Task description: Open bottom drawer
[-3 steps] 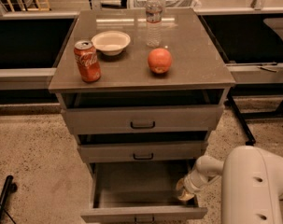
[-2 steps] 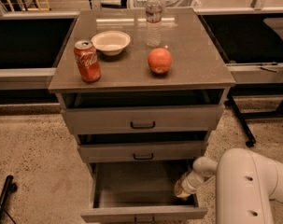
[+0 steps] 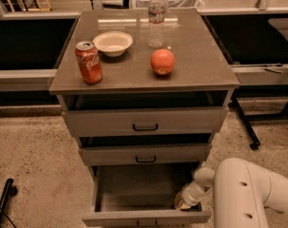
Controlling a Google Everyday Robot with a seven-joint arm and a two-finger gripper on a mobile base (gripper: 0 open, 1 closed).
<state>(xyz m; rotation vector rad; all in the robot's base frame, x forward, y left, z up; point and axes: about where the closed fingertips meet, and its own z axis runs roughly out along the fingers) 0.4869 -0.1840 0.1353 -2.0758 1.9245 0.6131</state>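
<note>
The bottom drawer is the lowest of three grey drawers and stands pulled far out, its empty inside showing. Its front lies at the bottom edge of the view, with a small dark handle just visible. My gripper reaches down from the white arm into the right front corner of the drawer, just behind its front panel. The middle drawer and top drawer stand slightly out above it.
On the cabinet top stand a red cola can, a white bowl, a water bottle and an orange fruit. Dark low shelving flanks the cabinet. A black stand foot lies at lower left.
The white arm has shifted slightly left and nearer the camera. The gripper stays at the drawer's right front corner. The drawer looks equally far out.
</note>
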